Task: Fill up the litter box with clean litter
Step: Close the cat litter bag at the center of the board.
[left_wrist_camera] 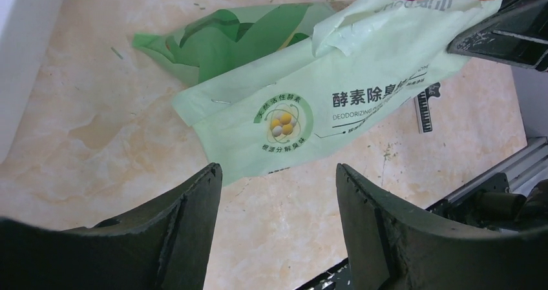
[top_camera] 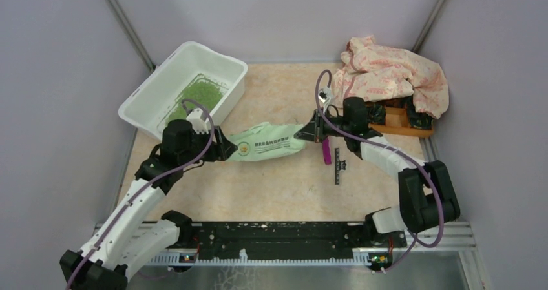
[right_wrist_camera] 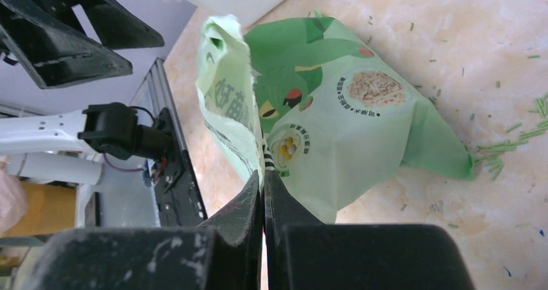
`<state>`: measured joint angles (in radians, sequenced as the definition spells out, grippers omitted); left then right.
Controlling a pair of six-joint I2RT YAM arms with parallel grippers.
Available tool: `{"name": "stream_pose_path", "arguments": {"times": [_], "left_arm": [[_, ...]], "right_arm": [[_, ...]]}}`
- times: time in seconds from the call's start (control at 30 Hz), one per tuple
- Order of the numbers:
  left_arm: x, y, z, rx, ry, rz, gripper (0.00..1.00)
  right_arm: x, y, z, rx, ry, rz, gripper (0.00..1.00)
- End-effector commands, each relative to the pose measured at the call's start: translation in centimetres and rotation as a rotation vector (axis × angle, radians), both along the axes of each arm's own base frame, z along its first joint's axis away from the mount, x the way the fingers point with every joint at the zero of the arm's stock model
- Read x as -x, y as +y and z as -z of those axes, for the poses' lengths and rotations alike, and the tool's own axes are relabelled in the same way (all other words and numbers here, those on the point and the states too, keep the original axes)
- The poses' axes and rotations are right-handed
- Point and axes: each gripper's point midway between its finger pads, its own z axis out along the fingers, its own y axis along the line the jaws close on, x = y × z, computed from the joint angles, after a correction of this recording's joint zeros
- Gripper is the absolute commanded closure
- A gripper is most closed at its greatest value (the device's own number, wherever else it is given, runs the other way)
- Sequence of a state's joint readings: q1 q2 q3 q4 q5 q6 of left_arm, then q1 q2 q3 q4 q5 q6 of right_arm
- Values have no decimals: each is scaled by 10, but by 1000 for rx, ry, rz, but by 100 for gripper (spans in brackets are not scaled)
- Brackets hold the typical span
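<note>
We see a beige, marbled worktop [top_camera: 284,193] boxed in by pale lilac walls [top_camera: 58,77], with a black rail [top_camera: 278,235] along its near edge; at the far left stands the litter box [top_camera: 139,103], set at an angle close to the left wall, and the clean litter [top_camera: 200,95] lies inside it as a green patch on its floor; just in front of the box's near corner the left arm [top_camera: 139,199] reaches in, and its jaws stand well apart, its fingers [left_wrist_camera: 194,206] holding nothing, with the lower edge of the bag [top_camera: 268,141] just beyond their tips; we cannot tell whether they touch it; the bag, light green and printed, is mid-worktop between the two arms, with its right end lifted; its right end is pinched by the right arm [top_camera: 388,154], whose jaws are pressed together on a thin fold of the plastic; a few loose green granules [right_wrist_camera: 510,145] are scattered on the worktop beside the bag; near the right jaws lie a small purple piece [top_camera: 327,152] and a black strip [top_camera: 337,167]; at the far right an orange wooden tray [top_camera: 404,130] sits partly under a crumpled pink patterned cloth [top_camera: 394,73]; bare worktop stretches from the bag to the rail.
</note>
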<state>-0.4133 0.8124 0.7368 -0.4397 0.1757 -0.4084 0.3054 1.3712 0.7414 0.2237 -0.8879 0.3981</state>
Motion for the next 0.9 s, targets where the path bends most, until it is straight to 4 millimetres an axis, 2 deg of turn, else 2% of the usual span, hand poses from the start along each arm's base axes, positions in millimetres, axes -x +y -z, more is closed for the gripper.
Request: {"name": "stream_pose_path", "arguments": {"times": [0.0,0.3,0.47,0.53,0.7,0.8,0.87], "left_arm": [[-5,3,0,-28,-19,2,29],[-8,4,12,-44,13,-4,30],[-5,1,18,-13,43,-8,30],[-4,-3,11,13,46,-4,30],[-4,-16,-24,102,65,12,31],[-6,-31,-42,187,66,57,31],[-6,-45,-45,251,92,102,32]], "right_arm": [[-21,8,-46,-113,-132,-37,100],[-39,6,-58,-151,-134,-31,100],[-39,5,-49,-145,-106,-25,100],[-38,4,-40,-134,-73,-21,100],[-27,-1,-18,-96,12,2,100],[-21,-7,4,-44,82,35,100],[-16,-11,20,-8,133,57,100]]}}
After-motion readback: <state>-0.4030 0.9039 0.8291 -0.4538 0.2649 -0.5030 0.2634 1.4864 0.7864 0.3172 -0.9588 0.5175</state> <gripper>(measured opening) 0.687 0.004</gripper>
